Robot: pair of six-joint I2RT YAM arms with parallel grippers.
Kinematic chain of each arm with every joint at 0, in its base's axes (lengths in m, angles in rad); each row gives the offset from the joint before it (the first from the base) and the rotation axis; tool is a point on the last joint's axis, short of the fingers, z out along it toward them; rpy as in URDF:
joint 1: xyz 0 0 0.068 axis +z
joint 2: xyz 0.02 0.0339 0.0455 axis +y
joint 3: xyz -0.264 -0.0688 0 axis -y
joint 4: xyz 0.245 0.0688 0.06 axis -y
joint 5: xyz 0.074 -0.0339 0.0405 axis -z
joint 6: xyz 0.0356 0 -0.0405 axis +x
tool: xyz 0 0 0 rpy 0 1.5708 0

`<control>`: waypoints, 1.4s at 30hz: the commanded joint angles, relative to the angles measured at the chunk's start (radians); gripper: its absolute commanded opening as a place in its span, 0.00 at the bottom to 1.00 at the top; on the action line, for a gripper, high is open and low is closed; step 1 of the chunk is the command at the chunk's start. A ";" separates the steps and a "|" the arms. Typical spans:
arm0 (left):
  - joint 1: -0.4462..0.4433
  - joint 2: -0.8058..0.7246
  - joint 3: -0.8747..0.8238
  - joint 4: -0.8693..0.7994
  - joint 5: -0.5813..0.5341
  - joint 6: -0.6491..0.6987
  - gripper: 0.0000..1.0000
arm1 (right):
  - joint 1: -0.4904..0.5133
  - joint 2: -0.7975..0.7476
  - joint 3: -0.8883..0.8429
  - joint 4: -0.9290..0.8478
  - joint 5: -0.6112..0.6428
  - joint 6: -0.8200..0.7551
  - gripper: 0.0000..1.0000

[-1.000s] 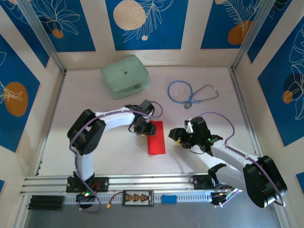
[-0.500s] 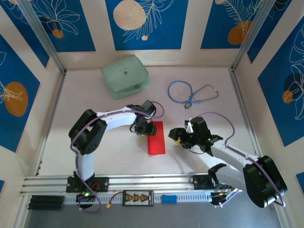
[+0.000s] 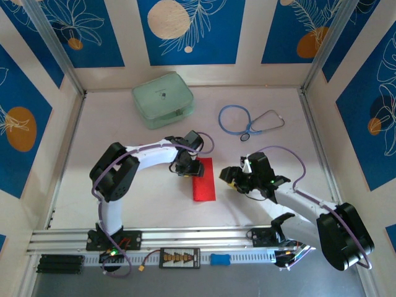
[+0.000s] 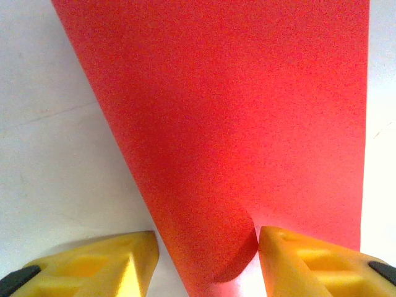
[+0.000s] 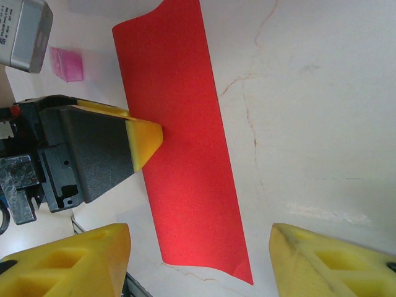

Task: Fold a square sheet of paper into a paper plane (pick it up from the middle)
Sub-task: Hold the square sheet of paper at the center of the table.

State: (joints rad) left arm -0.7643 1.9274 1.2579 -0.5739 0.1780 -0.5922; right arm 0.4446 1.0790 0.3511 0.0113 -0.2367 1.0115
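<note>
No visible displacement since the frame half a second ago: both arms, the sheet of paper (image 3: 203, 179) and the other items hold the same positions.

Work surface: the table (image 3: 124, 142) is flat, matt and off-white. The right wrist view shows fine hairline marks on it. Cream walls enclose it on three sides, each carrying blue panels (image 3: 189, 31) printed with white leaf outlines and orange or pale discs. An aluminium rail (image 3: 185, 234) runs along the near edge and carries both arm bases.

Task item: the sheet of paper (image 5: 185, 154) is thin, bright red and matt. It lies flat near the middle of the table as a long narrow rectangle, between the two grippers. One corner curls up slightly.

Left gripper (image 3: 185, 167): the yellow wedge-shaped fingers stand apart at the sheet's left edge. In the left wrist view, the left gripper (image 4: 207, 247) straddles the sheet (image 4: 235, 124); one finger (image 4: 309, 260) sits against a small raised buckle in the paper, and the other sits at the paper's edge. Nothing is clamped between them.

Right gripper (image 3: 230, 176): it is just beside the sheet's right edge, with the fingers spread wide. In the right wrist view the right gripper (image 5: 199, 241) grips nothing.

Other items:
- A pale green case (image 3: 162, 99), rounded and soft-edged, lies at the far left
- A stethoscope (image 3: 247, 120) with blue tubing lies at the far right
- A small translucent pink object (image 5: 67, 64) lies beside the left arm
</note>
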 commanded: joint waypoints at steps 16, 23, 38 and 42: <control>-0.006 0.064 -0.029 0.010 -0.053 0.000 0.51 | 0.036 0.139 0.065 0.026 -0.066 -0.065 0.28; -0.007 0.064 -0.031 0.011 -0.052 0.001 0.51 | 0.064 0.239 0.109 0.060 -0.035 -0.065 0.14; -0.007 0.070 -0.032 0.011 -0.049 0.007 0.51 | 0.126 0.467 0.244 0.115 -0.038 -0.073 0.05; -0.008 0.071 -0.035 0.016 -0.047 0.006 0.51 | 0.128 0.504 0.270 0.114 -0.052 -0.086 0.05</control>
State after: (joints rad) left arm -0.7673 1.9278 1.2575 -0.5732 0.1741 -0.5953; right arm 0.5659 1.5600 0.5953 0.1215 -0.2699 0.9493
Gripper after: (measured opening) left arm 0.509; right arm 0.063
